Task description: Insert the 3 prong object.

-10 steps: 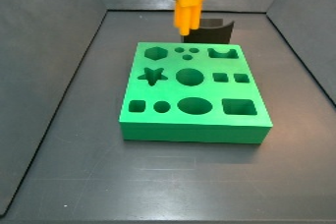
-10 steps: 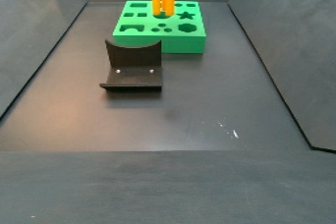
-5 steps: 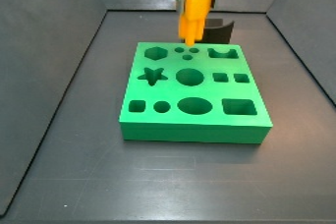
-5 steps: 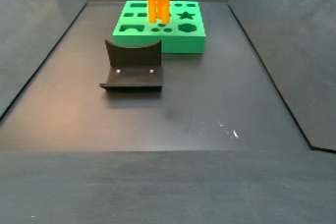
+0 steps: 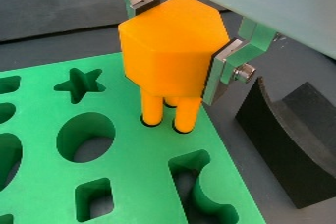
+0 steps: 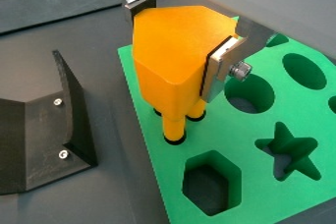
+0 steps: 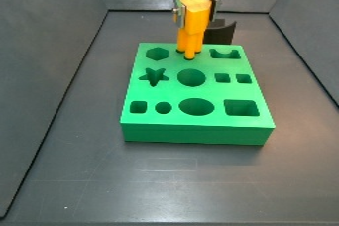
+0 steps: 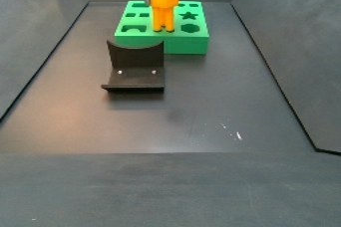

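My gripper (image 5: pixel 180 33) is shut on the 3 prong object (image 5: pixel 171 51), an orange-yellow block held upright over the green board (image 5: pixel 53 169). Its silver fingers (image 6: pixel 225 61) press the block's two sides. The prongs (image 5: pixel 168 113) reach down into small round holes near the board's edge, next to the star hole (image 5: pixel 81 82). In one side view the block (image 7: pixel 195 24) (image 8: pixel 163 4) stands on the far part of the board (image 7: pixel 199 121) (image 8: pixel 193 42).
The board has several shaped holes: hexagon (image 6: pixel 214 180), star (image 6: pixel 292 148), circles, squares. The dark fixture (image 8: pixel 135 66) stands on the floor beside the board, also in a wrist view (image 6: pixel 46 135). Grey walls enclose the dark floor (image 8: pixel 186 141).
The gripper has come down with the orange block. Its prongs now touch into the board's holes, where before they hung above it.
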